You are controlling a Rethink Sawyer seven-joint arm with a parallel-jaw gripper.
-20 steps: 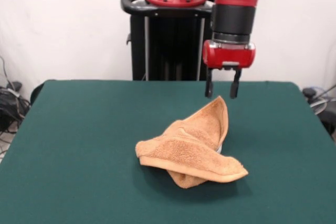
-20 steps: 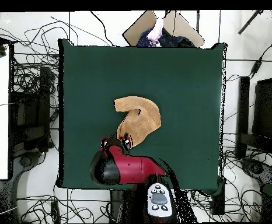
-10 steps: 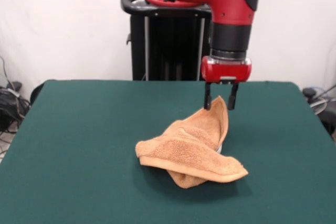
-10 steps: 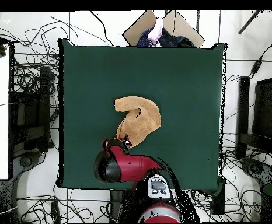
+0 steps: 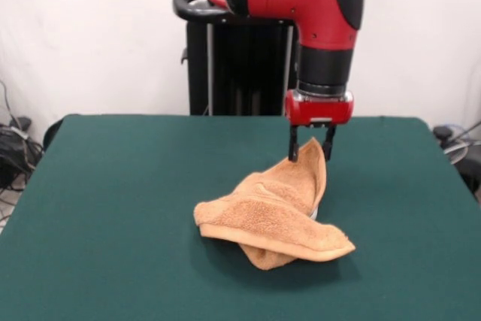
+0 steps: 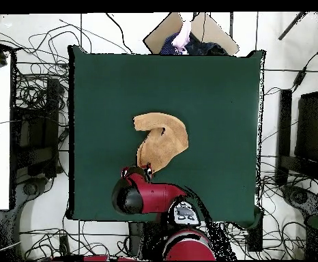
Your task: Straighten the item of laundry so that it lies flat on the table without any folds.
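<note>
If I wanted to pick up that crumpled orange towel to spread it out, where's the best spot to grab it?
Probably the raised corner of the towel, the peak standing up at its far end. It sticks clear of the green table, so fingers can close on either side from straight above. The open gripper already straddles that peak. The lower folds lie bunched and layered, harder to pinch singly.

We see broad bare stretches of the dark green felt-covered table [image 5: 113, 186] on every side of the crumpled orange-tan terry towel [image 5: 274, 212], the only obstacle on it. Its raised peak stands between the parted fingers of the red and black gripper [image 5: 309, 148], which hangs over the towel's far corner.
</note>
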